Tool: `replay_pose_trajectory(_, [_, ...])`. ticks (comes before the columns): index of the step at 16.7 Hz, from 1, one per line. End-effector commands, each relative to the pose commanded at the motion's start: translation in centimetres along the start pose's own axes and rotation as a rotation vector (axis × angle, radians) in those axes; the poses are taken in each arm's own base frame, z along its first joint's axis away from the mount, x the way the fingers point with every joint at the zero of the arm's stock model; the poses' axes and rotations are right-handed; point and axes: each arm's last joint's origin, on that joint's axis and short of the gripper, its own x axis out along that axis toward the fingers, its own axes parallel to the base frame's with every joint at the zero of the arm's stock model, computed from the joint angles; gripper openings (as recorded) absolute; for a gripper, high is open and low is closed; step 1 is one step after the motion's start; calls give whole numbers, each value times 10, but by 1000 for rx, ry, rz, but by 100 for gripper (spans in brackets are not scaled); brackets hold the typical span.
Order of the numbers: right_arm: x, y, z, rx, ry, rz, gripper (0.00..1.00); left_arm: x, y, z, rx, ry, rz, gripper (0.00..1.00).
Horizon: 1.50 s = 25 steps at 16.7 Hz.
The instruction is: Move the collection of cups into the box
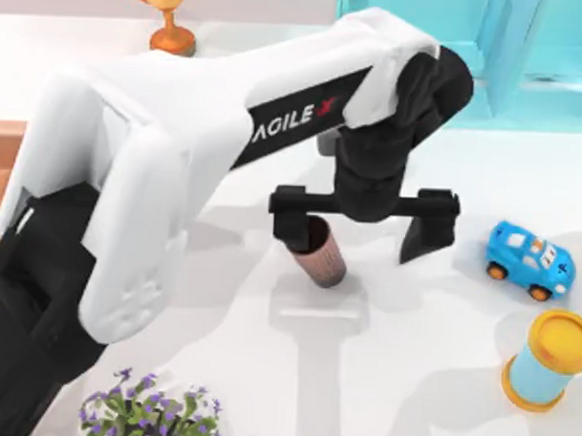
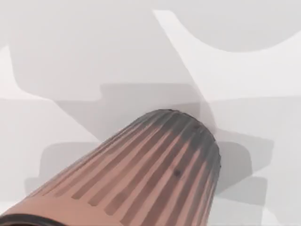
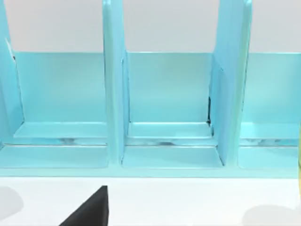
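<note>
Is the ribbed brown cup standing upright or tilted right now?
Tilted. In the top view the ribbed brown cup leans, its base angled toward the table's right, under the left gripper. The left wrist view shows its ribbed side slanting too.

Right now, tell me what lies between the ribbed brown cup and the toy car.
In the top view, the left gripper's far black finger hangs between the ribbed brown cup and the toy car; otherwise bare white table.

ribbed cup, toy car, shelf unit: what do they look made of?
Ribbed cup: matte pinkish-brown, vertical ridges, dark rim; looks like plastic or ceramic, can't tell which.
Toy car: glossy blue body, orange wheels; likely plastic.
Shelf unit: smooth cyan panels with soft sheen; plastic or painted board.
</note>
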Motion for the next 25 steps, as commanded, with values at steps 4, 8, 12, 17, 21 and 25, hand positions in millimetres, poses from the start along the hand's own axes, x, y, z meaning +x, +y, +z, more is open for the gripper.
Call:
replay_pose_trajectory(4, [0, 0, 0, 0, 0, 0, 100, 0, 0, 0, 0, 0, 0, 62])
replay_pose_trajectory(8, [0, 0, 0, 0, 0, 0, 100, 0, 0, 0, 0, 0, 0, 32])
replay_pose_trajectory(12, [0, 0, 0, 0, 0, 0, 100, 0, 0, 0, 0, 0, 0, 2])
replay_pose_trajectory(17, [0, 0, 0, 0, 0, 0, 100, 0, 0, 0, 0, 0, 0, 0])
replay_pose_trajectory(21, [0, 0, 0, 0, 0, 0, 100, 0, 0, 0, 0, 0, 0, 0])
replay_pose_trajectory(25, [0, 0, 0, 0, 0, 0, 100, -25, 26, 6, -9, 1, 2, 0])
